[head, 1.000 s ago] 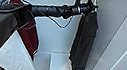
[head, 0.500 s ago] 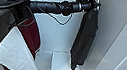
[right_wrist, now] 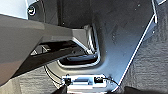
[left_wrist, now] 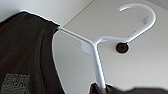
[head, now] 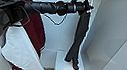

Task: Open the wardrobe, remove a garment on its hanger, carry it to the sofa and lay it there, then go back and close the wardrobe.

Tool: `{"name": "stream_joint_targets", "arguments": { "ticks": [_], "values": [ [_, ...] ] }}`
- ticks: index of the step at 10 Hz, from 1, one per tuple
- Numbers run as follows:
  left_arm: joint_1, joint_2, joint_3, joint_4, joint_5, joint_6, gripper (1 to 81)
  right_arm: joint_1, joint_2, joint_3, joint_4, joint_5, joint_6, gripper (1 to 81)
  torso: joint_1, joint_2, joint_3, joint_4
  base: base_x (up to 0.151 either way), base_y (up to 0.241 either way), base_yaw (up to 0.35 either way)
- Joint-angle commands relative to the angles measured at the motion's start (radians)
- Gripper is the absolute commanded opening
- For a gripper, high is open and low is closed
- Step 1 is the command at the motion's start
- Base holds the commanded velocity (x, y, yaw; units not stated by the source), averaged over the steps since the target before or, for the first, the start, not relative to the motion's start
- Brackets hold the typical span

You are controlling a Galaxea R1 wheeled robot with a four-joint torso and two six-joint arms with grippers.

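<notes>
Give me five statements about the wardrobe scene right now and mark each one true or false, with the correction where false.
1. The left arm reaches up to the top of the black garment. True.
2. The black garment lies folded on the wardrobe floor. False: it hangs down long and slim from the left gripper.
3. A maroon garment with a white panel hangs to the left of the black one in the head view. True.
4. The hanger is black. False: it is white, with a curved hook.
5. The wardrobe doors are closed. False: the white interior is open to view.
</notes>
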Motion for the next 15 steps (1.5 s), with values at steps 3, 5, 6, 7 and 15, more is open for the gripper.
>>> {"name": "stream_joint_targets", "arguments": {
  "ticks": [3, 5, 6, 7, 15],
  "values": [
    [-0.204, -0.004, 0.01, 0.033, -0.023, 0.021, 1.0, 0.008, 0.01, 0.007, -0.011, -0.049, -0.004, 81.1, 0.0, 0.0, 0.148, 0.0, 0.0, 0.0, 0.0],
    [-0.194, -0.01, 0.017, 0.033, -0.022, 0.021, 1.0, 0.01, 0.009, 0.005, -0.011, -0.05, -0.003, 81.1, -0.001, 0.0, 0.107, 0.0, 0.0, 0.0, 0.0],
    [-0.189, -0.012, 0.019, 0.033, -0.022, 0.021, 1.0, 0.01, 0.01, 0.007, -0.011, -0.049, -0.004, 81.1, -0.002, -0.001, 0.116, 0.09, 0.0, 0.0, 0.0],
    [-0.181, -0.013, 0.021, 0.034, -0.022, 0.021, 1.0, 0.011, 0.01, 0.008, -0.013, -0.05, -0.004, 81.1, -0.002, -0.001, 0.124, 0.099, 0.0, 0.0, 0.0],
    [-0.094, -0.046, 0.146, 0.063, -0.025, 0.023, 1.0, 0.017, 0.01, 0.01, -0.011, -0.05, -0.002, 81.1, -0.002, -0.001, 0.129, 0.104, 0.0, 0.0, 0.0]
  ]
}}
